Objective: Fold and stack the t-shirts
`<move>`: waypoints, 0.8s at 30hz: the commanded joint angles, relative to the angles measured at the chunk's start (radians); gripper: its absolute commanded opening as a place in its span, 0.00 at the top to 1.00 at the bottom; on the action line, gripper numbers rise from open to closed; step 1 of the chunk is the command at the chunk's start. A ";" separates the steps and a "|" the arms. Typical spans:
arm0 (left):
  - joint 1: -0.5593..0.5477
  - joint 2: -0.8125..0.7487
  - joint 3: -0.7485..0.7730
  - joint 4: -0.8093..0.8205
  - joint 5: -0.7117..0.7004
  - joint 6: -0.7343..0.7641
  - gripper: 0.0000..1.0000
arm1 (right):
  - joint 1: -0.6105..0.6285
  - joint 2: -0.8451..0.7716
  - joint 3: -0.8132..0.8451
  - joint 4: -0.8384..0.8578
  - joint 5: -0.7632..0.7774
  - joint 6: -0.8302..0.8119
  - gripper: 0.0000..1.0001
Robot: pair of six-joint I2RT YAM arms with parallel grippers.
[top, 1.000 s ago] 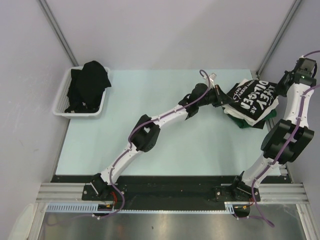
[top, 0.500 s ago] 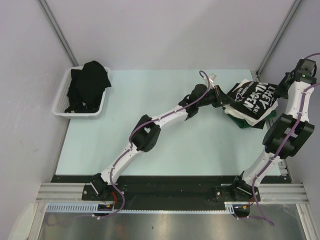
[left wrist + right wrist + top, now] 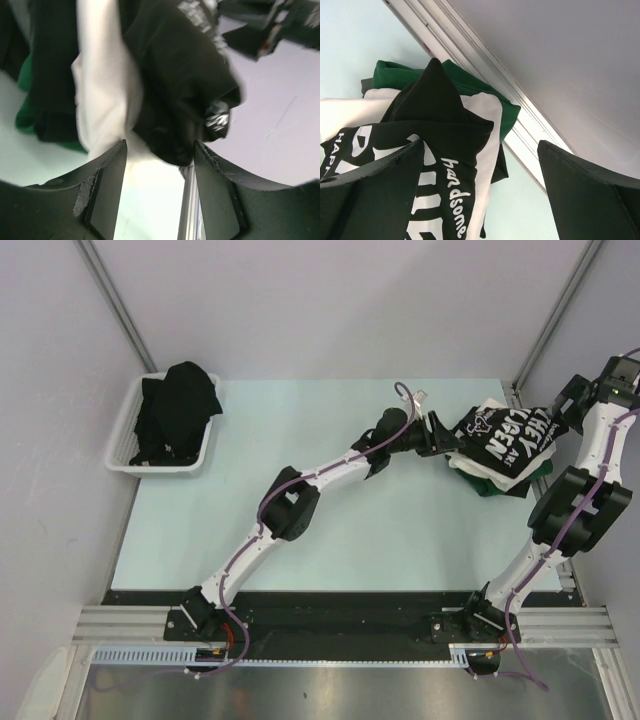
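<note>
1. Left gripper (image 3: 157, 150): fingers (image 3: 107, 185) apart, clamped on nothing. The near-left edge of the stack (image 3: 500, 445) sits right at its mouth; whether cloth touches the pads cannot be told.
2. Right gripper (image 3: 480, 145): fingers wide apart and empty, hanging over the far-right side of the stack.
3. Stack: lies at the far right corner of the table (image 3: 300, 500). The green shirt (image 3: 470, 80) is low in the stack, the white shirt (image 3: 100, 75) is above it, and the lettered black shirt (image 3: 505, 430) is on top. At least 1 more dark layer shows at the edge, under the green shirt.
4. Finding: the top shirt is rumpled, with 1 corner peaked up in the right wrist view. It appears laid on but not squared.
5. Outstanding: a black heap (image 3: 178, 405) sits unfolded in the basket (image 3: 125, 430) at far left; how many shirts it holds cannot be told.
6. Judgement: well past halfway; the top shirt needs tidying and the basket contents remain.
</note>
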 commanded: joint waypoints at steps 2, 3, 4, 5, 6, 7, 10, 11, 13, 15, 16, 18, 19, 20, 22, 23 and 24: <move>0.006 -0.125 -0.067 0.015 0.038 0.065 0.39 | 0.020 -0.079 0.042 0.053 -0.027 0.025 0.00; 0.009 -0.137 -0.080 0.015 0.038 0.072 0.38 | 0.031 -0.085 0.050 0.049 -0.028 0.029 0.00; 0.012 -0.163 -0.092 0.012 0.038 0.078 0.38 | 0.044 -0.100 0.053 0.046 -0.027 0.027 0.00; 0.020 -0.178 -0.122 0.012 0.038 0.093 0.37 | 0.078 -0.111 0.053 0.043 -0.027 0.024 0.00; 0.023 -0.195 -0.139 0.008 0.038 0.101 0.37 | 0.095 -0.122 0.055 0.043 -0.018 0.019 0.00; 0.027 -0.229 -0.155 0.002 0.038 0.111 0.36 | 0.116 -0.143 0.053 0.042 -0.005 0.010 0.00; 0.044 -0.301 -0.228 -0.008 0.027 0.159 0.30 | 0.178 -0.172 0.044 0.042 0.044 -0.014 0.00; 0.052 -0.318 -0.264 -0.008 0.022 0.176 0.30 | 0.186 -0.186 0.045 0.040 0.054 -0.016 0.00; 0.061 -0.358 -0.293 -0.002 0.015 0.184 0.26 | 0.201 -0.195 0.045 0.042 0.056 -0.016 0.01; 0.076 -0.379 -0.327 0.001 0.015 0.190 0.18 | 0.212 -0.206 0.047 0.039 0.050 -0.013 0.00; 0.081 -0.401 -0.334 -0.010 0.012 0.196 0.00 | 0.218 -0.212 0.044 0.039 0.048 -0.013 0.00; 0.096 -0.427 -0.356 -0.062 0.007 0.236 0.00 | 0.233 -0.232 0.021 0.042 0.057 -0.024 0.00; 0.101 -0.457 -0.360 -0.099 -0.010 0.260 0.01 | 0.253 -0.241 0.006 0.059 0.061 -0.028 0.00; 0.110 -0.473 -0.365 -0.131 -0.016 0.316 0.01 | 0.262 -0.252 -0.029 0.066 0.073 -0.042 0.00; 0.121 -0.523 -0.359 -0.264 -0.063 0.380 0.01 | 0.294 -0.280 -0.063 0.089 0.091 -0.054 0.00; 0.131 -0.543 -0.364 -0.304 -0.079 0.450 0.00 | 0.308 -0.290 -0.076 0.094 0.113 -0.059 0.00; 0.138 -0.586 -0.364 -0.396 -0.099 0.490 0.00 | 0.325 -0.313 -0.100 0.100 0.119 -0.073 0.00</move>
